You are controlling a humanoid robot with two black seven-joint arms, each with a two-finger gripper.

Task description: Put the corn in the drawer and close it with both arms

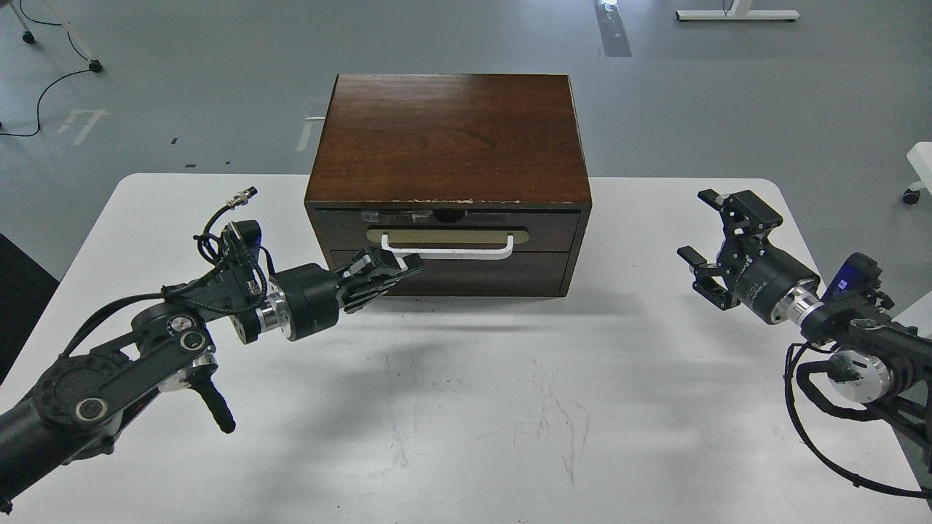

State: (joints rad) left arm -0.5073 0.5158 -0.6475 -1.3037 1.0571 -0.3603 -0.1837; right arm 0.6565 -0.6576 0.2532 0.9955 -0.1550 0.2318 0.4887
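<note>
The dark-brown drawer (553, 229) sits pushed flush into the wooden cabinet (448, 138), its white bar handle (466, 254) on a tan oval plate. The corn is hidden inside. My left gripper (397, 268) is shut, its fingertips pressed against the drawer front at the left end of the handle. My right gripper (717, 240) is open and empty, hovering over the table well right of the cabinet.
The plain handleless lower front (480, 273) sits under the drawer. The white table (473, 407) carries the cabinet at its back middle. Grey floor lies beyond, with a cable at the far left and a white chair part (919, 171) at the right edge.
</note>
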